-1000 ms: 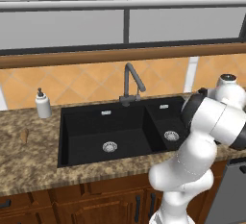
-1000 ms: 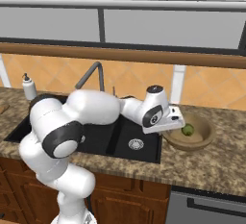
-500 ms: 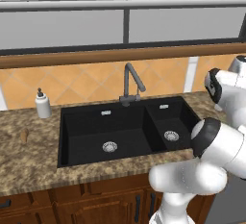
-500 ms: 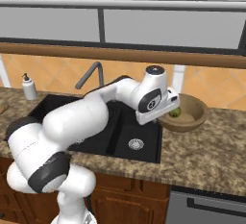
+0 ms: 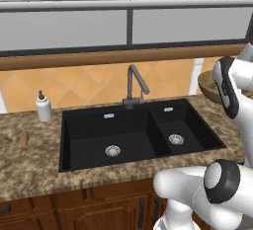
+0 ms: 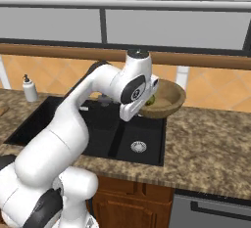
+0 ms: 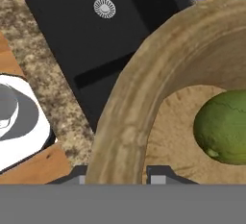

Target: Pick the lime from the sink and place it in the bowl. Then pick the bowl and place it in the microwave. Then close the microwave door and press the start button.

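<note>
The tan wooden bowl hangs in the air above the counter to the right of the sink, tilted a little. My gripper is shut on the bowl's near rim, one finger on each side of the wall. The yellow-green lime lies inside the bowl, and a sliver of the lime shows beside the hand. The black sink is below and to the left. The microwave, its door and its start button are out of view.
A grey faucet rises behind the sink. A white soap bottle stands on the counter at the left. Granite counter stretches right of the sink. A tiled wall and a window ledge run behind.
The arm has risen, lifting the bowl with the lime in it off the counter, up and to the left in the right base view.
</note>
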You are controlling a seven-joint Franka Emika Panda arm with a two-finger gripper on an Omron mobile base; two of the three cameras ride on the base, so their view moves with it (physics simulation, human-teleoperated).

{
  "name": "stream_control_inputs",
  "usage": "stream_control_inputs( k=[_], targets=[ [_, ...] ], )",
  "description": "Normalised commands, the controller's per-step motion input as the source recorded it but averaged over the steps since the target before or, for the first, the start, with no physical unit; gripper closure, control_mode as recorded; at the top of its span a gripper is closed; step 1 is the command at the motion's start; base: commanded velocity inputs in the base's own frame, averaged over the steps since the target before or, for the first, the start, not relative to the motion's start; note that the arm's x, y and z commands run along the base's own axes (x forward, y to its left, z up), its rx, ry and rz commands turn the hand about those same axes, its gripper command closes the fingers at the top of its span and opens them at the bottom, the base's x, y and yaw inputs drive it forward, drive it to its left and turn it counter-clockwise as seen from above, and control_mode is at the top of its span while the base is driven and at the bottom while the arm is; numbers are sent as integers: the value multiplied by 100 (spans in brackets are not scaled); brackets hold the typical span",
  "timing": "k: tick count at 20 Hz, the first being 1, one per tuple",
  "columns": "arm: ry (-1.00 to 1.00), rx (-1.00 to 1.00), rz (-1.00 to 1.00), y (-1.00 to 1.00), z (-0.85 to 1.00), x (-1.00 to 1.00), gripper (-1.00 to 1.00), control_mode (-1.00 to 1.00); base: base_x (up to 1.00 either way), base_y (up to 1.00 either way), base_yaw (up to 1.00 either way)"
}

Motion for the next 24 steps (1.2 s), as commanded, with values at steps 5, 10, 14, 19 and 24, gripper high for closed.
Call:
stream_control_inputs(
  k=[5, 10, 14, 19, 24],
  targets=[
    [-8, -4, 43, 100, 45, -31, 100, -100, 0, 0, 0],
    [-16, -4, 32, 95, 52, -21, 100, -100, 0, 0, 0],
    [-2, -2, 19, 81, 49, -13, 100, -100, 0, 0, 0],
    [-4, 0, 1, 34, 54, -33, 100, -100, 0, 0, 0],
    [-16, 0, 0, 13, 52, -43, 100, -100, 0, 0, 0]
  ],
)
